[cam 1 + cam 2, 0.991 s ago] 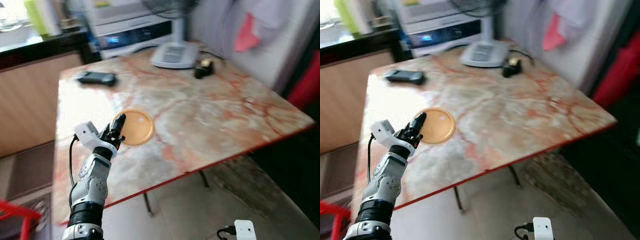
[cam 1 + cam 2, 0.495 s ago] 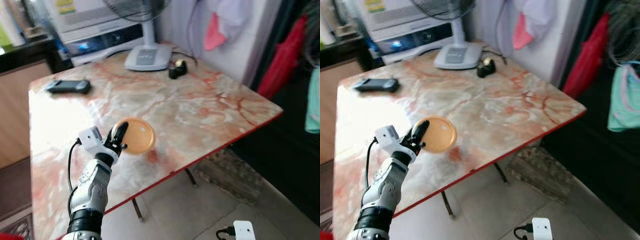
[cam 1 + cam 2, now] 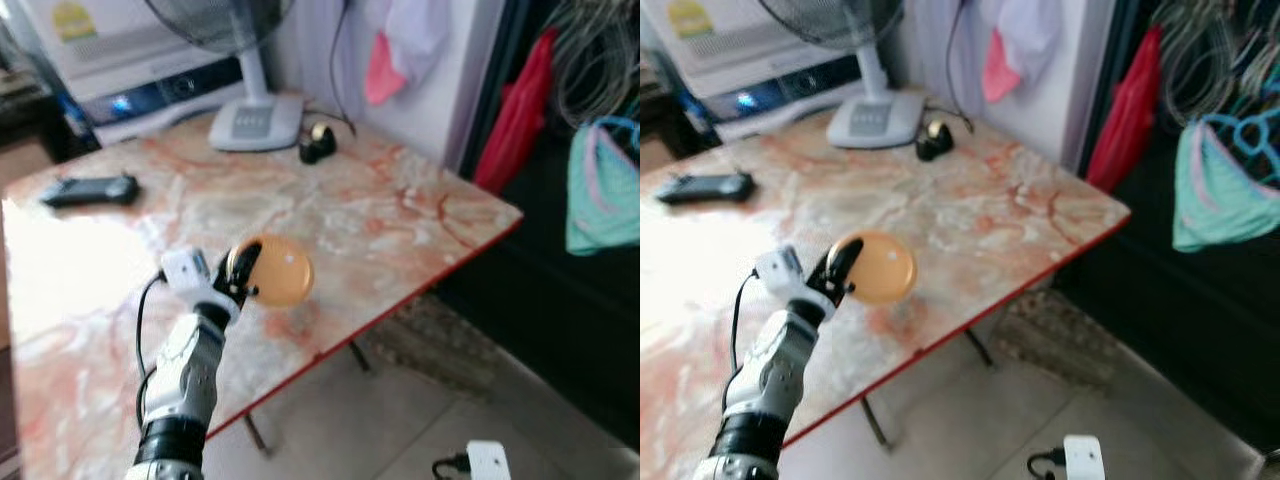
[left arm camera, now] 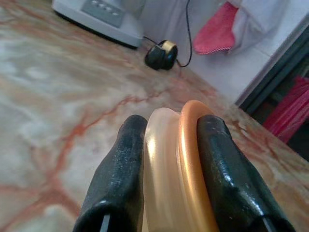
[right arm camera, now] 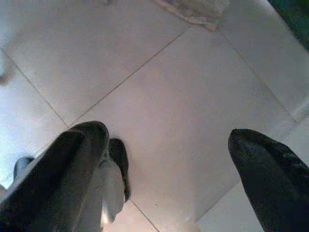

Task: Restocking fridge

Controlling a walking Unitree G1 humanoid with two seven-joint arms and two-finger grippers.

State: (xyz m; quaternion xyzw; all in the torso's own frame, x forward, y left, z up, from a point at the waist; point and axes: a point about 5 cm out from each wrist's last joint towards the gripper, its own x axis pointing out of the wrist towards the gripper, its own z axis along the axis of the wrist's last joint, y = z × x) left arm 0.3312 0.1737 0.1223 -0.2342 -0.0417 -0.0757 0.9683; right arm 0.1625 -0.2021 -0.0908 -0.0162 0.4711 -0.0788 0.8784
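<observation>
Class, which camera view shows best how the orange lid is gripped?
The left wrist view: the orange lid stands edge-on, pinched between the left end effector's two black fingers. Both eye views show its round face held above the marble table, but not the pinch itself.

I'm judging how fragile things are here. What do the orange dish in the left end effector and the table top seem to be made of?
Orange dish: probably plastic, glossy and slightly translucent, with a thin moulded rim pinched in the left end effector.
Table top: looks like polished marble or a marble-pattern laminate, cream with red veins and a bright sheen; the thin red edge hints at laminate, but I can't be sure.
</observation>
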